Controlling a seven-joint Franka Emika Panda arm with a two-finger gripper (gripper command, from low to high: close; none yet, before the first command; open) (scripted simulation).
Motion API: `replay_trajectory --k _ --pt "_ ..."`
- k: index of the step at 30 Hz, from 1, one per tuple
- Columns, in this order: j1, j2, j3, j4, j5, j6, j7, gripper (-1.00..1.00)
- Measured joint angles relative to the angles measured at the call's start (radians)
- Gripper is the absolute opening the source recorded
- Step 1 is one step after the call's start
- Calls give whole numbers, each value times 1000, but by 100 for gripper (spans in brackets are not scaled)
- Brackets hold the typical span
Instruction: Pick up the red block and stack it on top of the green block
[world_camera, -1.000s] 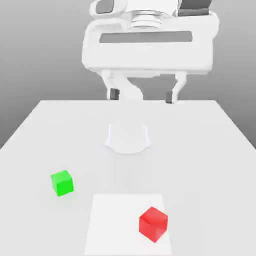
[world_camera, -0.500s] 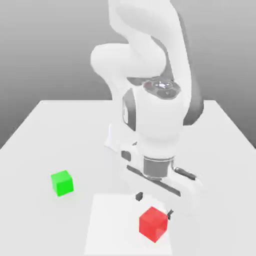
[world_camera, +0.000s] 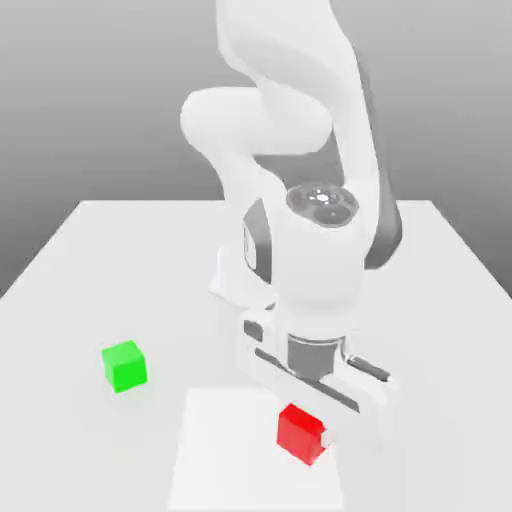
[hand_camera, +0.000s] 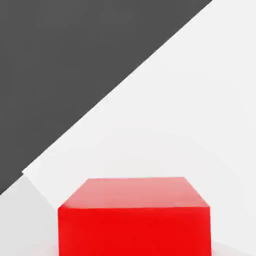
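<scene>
Two-finger white gripper down at table level, clenched on the small matte red cube, wrist pointing straight down over it. Hand view has the red cube close under the camera, square-on. The cube is held just above the paler square patch of the white table, toward the near edge.

Small matte green cube stands alone on the bare table, well apart from the red one, off toward the exterior view's left and slightly farther from the near edge. Nothing lies between the two.

Judgement: the grasp looks made, the lift just begun. The coming carry runs leftward in the exterior view, after rising enough to clear the green cube's top. Both cubes are equal-sided, so no long axis matters; squaring the faces does.
</scene>
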Motion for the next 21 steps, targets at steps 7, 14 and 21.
replay_trajectory --k 7,14,21 --pt "-231 -170 -114 -136 52 -38 153 -100" --pt "-419 -341 -227 -281 59 -59 346 -100" --pt "-502 -244 -270 -325 51 86 420 -100"
